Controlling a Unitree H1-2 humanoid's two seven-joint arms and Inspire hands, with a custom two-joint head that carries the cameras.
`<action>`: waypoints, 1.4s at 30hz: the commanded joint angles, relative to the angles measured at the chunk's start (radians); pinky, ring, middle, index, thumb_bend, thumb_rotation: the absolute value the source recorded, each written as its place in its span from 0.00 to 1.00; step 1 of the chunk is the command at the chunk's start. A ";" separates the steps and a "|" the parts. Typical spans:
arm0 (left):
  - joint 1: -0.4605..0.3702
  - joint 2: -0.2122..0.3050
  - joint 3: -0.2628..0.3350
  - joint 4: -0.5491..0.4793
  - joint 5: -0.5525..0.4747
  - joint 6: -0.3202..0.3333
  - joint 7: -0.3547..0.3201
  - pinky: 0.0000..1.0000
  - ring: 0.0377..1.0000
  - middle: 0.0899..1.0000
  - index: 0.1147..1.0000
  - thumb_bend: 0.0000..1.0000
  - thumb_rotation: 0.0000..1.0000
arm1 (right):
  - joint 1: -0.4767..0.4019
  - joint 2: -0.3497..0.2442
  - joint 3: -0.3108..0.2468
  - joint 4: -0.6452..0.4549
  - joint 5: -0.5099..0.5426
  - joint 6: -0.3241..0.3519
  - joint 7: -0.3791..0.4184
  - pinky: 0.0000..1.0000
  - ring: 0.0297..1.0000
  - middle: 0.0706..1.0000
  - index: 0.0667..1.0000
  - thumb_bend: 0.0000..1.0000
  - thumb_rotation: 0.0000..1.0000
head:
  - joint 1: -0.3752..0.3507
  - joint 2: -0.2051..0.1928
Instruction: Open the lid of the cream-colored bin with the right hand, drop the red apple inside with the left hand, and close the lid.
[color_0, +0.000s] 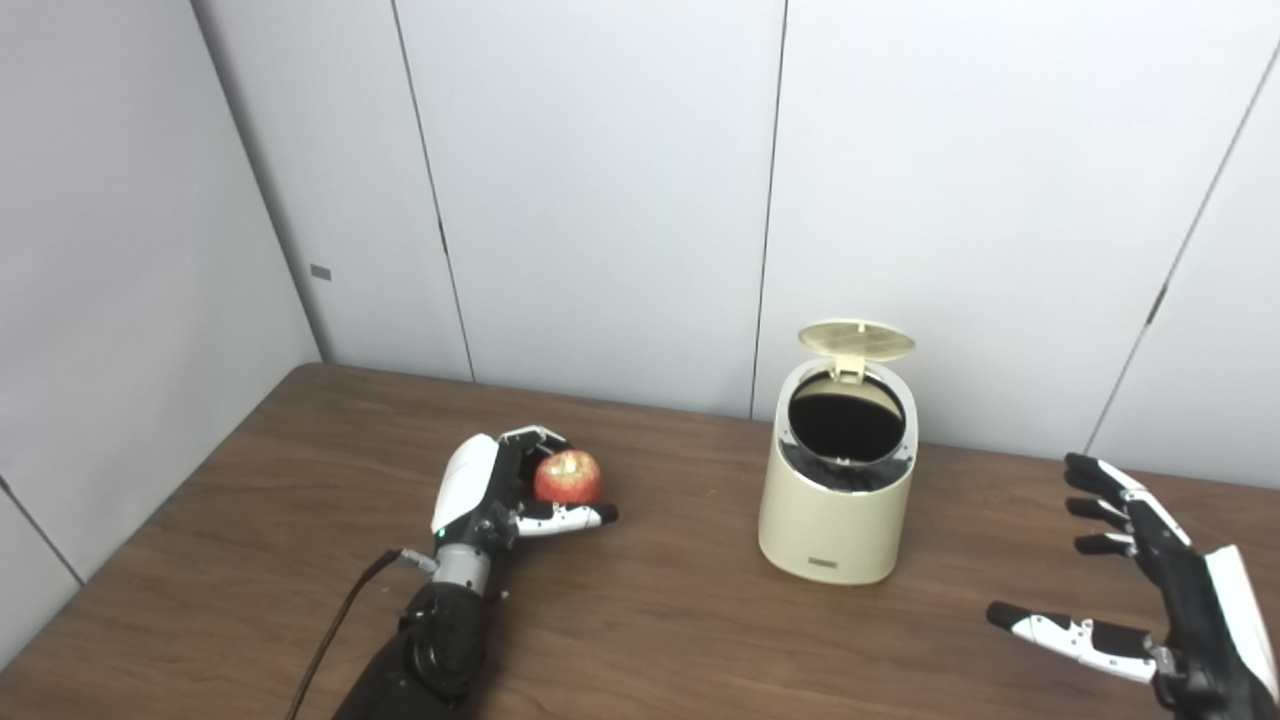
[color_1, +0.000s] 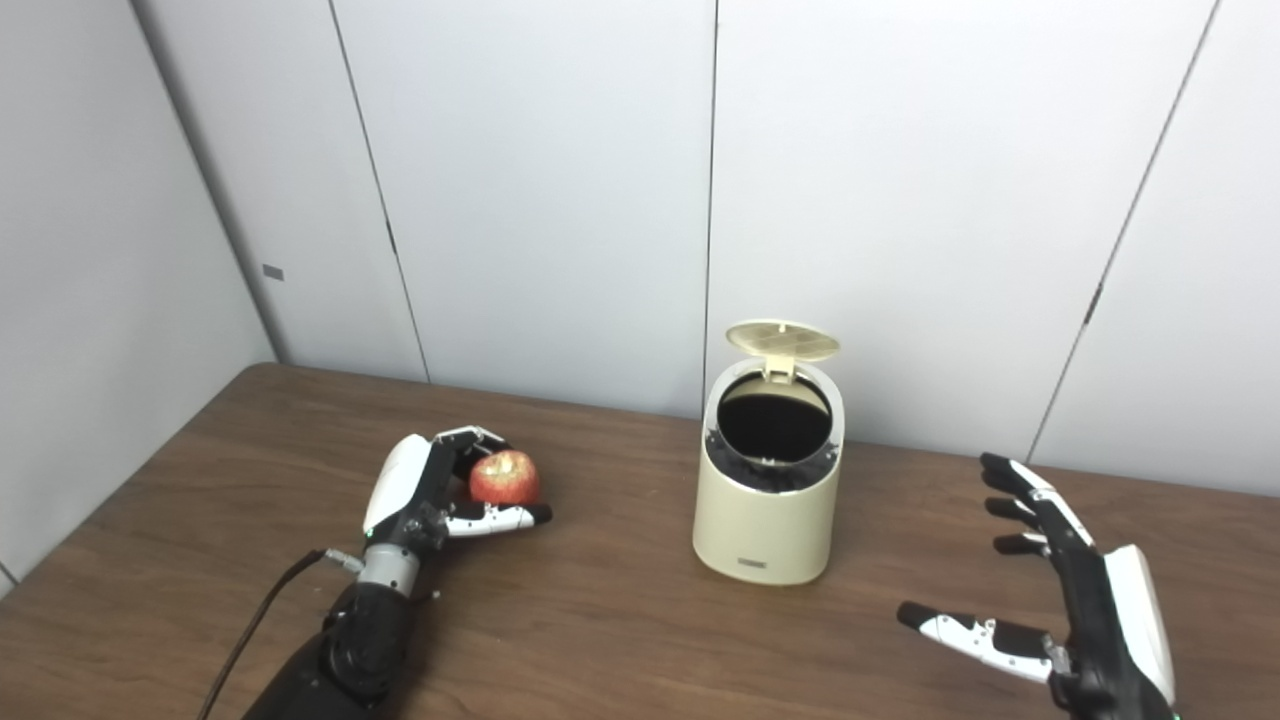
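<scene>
Left hand (color_0: 500, 490) is wrapped around the apple (color_0: 568, 477), low over the surface (color_0: 650, 620) toward its left side, well apart from the bin. Mid-surface, nearer the back edge, the bin (color_0: 835, 520) stands upright with its lid (color_0: 856, 340) flipped up, dark inside showing. Near the right edge, the right hand (color_0: 1150, 580) hovers empty, fingers spread.

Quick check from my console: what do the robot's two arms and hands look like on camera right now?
Both hands are black frames with a glossy white shell over the back. The left hand and right hand have black-tipped fingers and a white-panelled thumb. The left wrist has a silver metal collar, a small green light, and a black cable trailing down beside the black forearm.
</scene>
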 joint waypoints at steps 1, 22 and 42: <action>0.026 -0.007 -0.006 -0.006 0.004 -0.006 0.008 0.58 0.60 0.43 0.42 0.52 0.00 | -0.036 -0.004 0.002 -0.007 -0.008 -0.053 -0.025 0.60 0.74 0.79 0.80 0.80 0.00 | -0.007 -0.003; -0.015 -0.088 -0.017 -0.441 0.072 0.085 -0.060 0.37 0.44 0.44 0.41 0.53 0.00 | -0.051 -0.016 0.000 0.223 0.018 -0.251 -0.097 0.66 0.76 0.83 0.83 0.81 0.01 | -0.103 -0.046; -0.133 -0.206 -0.070 -0.499 0.080 0.080 -0.124 0.39 0.46 0.45 0.41 0.53 0.00 | -0.045 0.009 0.038 0.227 -0.078 -0.218 -0.148 0.66 0.77 0.83 0.84 0.78 0.08 | -0.183 -0.071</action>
